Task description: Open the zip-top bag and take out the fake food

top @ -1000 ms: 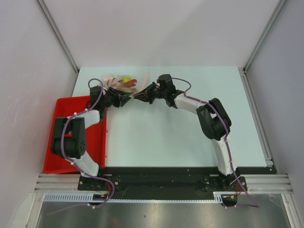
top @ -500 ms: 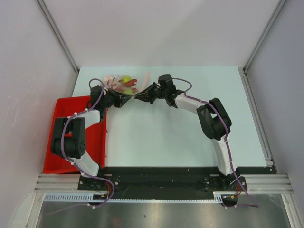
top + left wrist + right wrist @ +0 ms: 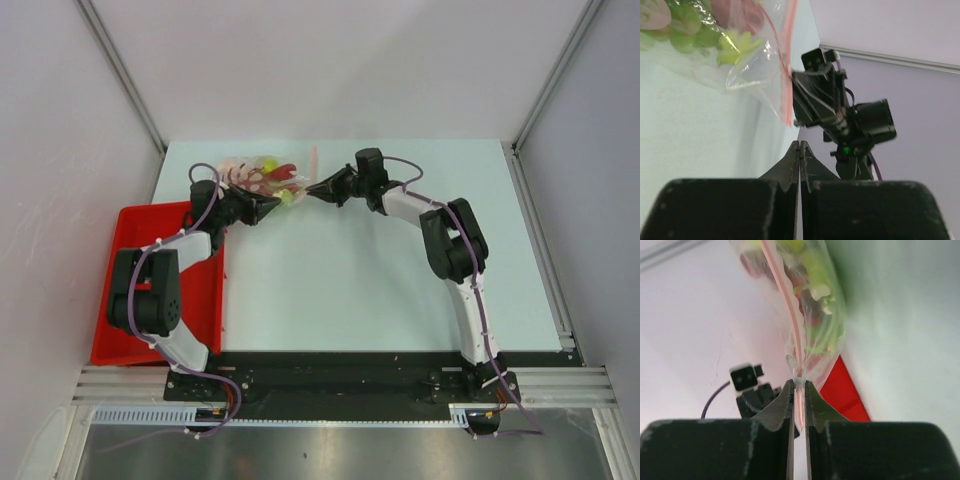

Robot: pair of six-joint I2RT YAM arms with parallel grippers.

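The zip-top bag (image 3: 262, 178) lies at the far left of the table, with the fake food (image 3: 268, 172) inside it. Its pink-red zip strip (image 3: 790, 305) runs into my right gripper (image 3: 799, 384), which is shut on the strip's end. In the top view the right gripper (image 3: 312, 190) is just right of the bag. In the left wrist view the bag (image 3: 747, 65) hangs from the right gripper (image 3: 817, 95), with green and red toys (image 3: 690, 37) showing. My left gripper (image 3: 800, 144) is shut with nothing seen between its jaws, just below the bag (image 3: 272, 205).
A red tray (image 3: 110, 300) stands off the table's left edge beside the left arm, and shows behind the bag in the right wrist view (image 3: 842, 390). White walls close the table's back and sides.
My right gripper has moved right and back, away from the left gripper, pulling the zip strip with it. The two grippers were tip to tip and now stand apart. The left arm stayed put.
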